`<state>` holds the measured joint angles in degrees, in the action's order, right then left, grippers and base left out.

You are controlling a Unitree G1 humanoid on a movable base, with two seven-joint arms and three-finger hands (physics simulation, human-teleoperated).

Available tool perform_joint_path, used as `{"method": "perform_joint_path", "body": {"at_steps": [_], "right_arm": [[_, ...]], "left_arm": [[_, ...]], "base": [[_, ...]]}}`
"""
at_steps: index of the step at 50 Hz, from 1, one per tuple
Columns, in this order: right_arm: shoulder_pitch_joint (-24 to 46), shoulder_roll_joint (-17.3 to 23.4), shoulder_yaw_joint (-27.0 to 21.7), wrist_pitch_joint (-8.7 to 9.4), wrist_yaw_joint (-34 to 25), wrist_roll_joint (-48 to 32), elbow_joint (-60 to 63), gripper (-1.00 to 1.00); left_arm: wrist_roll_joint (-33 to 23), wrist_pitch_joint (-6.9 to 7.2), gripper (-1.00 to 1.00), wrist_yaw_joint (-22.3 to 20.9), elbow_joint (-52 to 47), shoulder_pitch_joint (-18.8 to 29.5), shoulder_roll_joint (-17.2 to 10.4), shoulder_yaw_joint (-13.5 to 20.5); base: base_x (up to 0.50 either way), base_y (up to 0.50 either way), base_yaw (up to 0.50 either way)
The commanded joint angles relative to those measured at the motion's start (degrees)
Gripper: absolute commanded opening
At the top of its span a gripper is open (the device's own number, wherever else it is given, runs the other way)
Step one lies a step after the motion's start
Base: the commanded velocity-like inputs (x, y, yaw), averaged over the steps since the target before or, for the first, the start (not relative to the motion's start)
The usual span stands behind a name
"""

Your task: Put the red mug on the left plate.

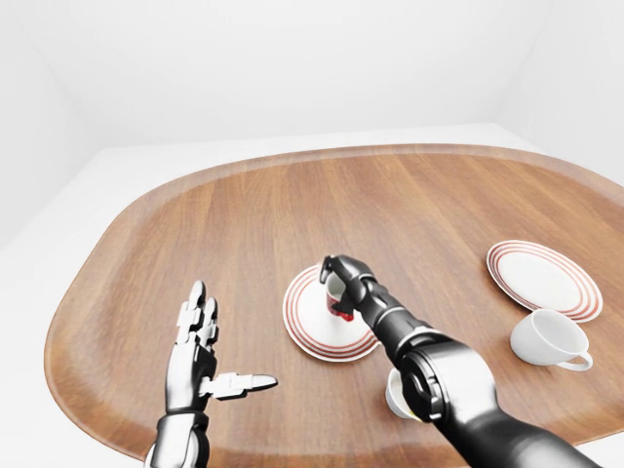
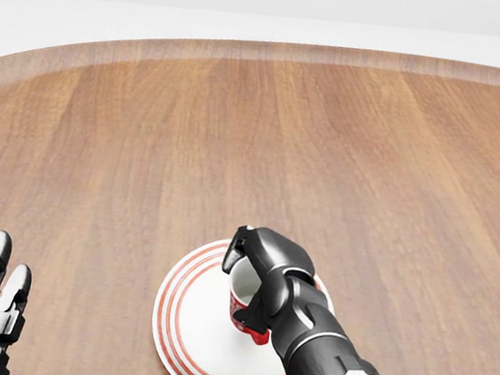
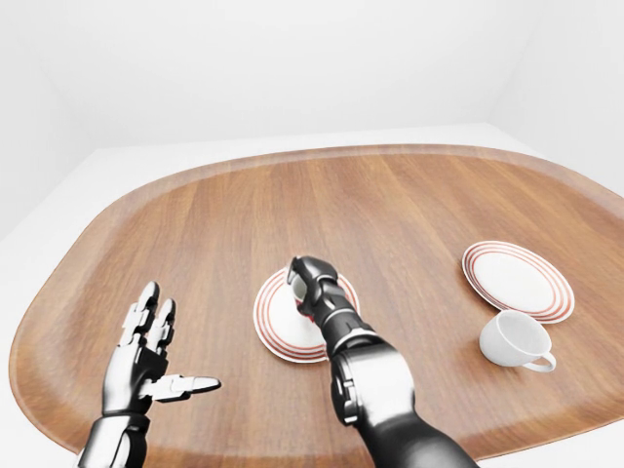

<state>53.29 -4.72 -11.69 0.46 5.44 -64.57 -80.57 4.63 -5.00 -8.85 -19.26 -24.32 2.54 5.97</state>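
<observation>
In the left-eye view, your right hand [image 1: 343, 283] is curled round the red mug [image 1: 336, 297], which sits over the left plate [image 1: 310, 327] near the middle of the desk [image 1: 292, 214]; you cannot tell here whether the mug's base touches the plate. Your left hand [image 1: 200, 356] hovers over the desk well to the left of that plate, fingers straight and spread, thumb pointing right, holding nothing. A second plate [image 1: 543, 278] lies at the right, with a white cup [image 1: 549, 338] just below it. In the head view, the fingers [image 2: 264, 252] wrap over the mug's rim, its red base [image 2: 251, 329] showing beneath the palm, inside the plate's red rings. In the right-eye view, the same grip shows, the mug [image 3: 295, 288] at the plate's upper part.
</observation>
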Motion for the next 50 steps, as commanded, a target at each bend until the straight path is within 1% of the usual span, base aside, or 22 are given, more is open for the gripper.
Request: {"method": "perform_joint_path", "body": {"at_steps": [1, 7, 9, 22, 23, 24, 29, 50], "right_arm": [[-0.4, -0.5, -0.3, 1.11, 5.5, 7.5, 0.1, -1.00], [-0.3, -0.7, -0.7, 0.68, 6.1, 7.0, 0.1, -1.00], [-0.4, -0.7, -0.8, 0.20, 6.8, 6.9, 0.1, -1.00], [-0.7, -0.9, -0.9, -0.02, 6.7, 6.8, 0.1, -1.00], [-0.7, -0.9, -1.0, -0.03, 6.4, 6.9, 0.1, -0.65], [-0.7, -0.8, -1.1, 0.09, 5.7, 7.1, 0.1, 1.00], [-0.8, -0.7, -1.2, 0.15, 4.5, 7.3, 0.1, 1.00], [-1.5, -0.8, -1.1, 0.89, 4.7, 6.5, 0.1, 1.00]], "left_arm": [[0.2, 0.00, 1.00, -0.2, 0.0, -0.1, 0.0, 0.2], [0.3, 0.00, 1.00, -0.3, 0.1, 0.0, 0.1, 0.4], [0.3, 0.00, 1.00, -0.3, 0.1, 0.0, 0.1, 0.4], [0.4, 0.00, 1.00, -0.4, 0.1, 0.1, 0.1, 0.6], [0.5, 0.00, 1.00, -0.4, 0.1, 0.1, 0.1, 0.6], [0.4, 0.00, 1.00, -0.5, 0.0, 0.1, 0.2, 0.6], [0.5, 0.00, 1.00, -0.5, 0.0, 0.2, 0.2, 0.7], [0.3, 0.00, 1.00, -0.5, -0.1, 0.1, 0.3, 0.6]], "base": [[0.00, 0.00, 0.00], [0.00, 0.00, 0.00], [0.00, 0.00, 0.00], [0.00, 0.00, 0.00], [0.00, 0.00, 0.00], [0.00, 0.00, 0.00], [0.00, 0.00, 0.00], [0.00, 0.00, 0.00]]}}
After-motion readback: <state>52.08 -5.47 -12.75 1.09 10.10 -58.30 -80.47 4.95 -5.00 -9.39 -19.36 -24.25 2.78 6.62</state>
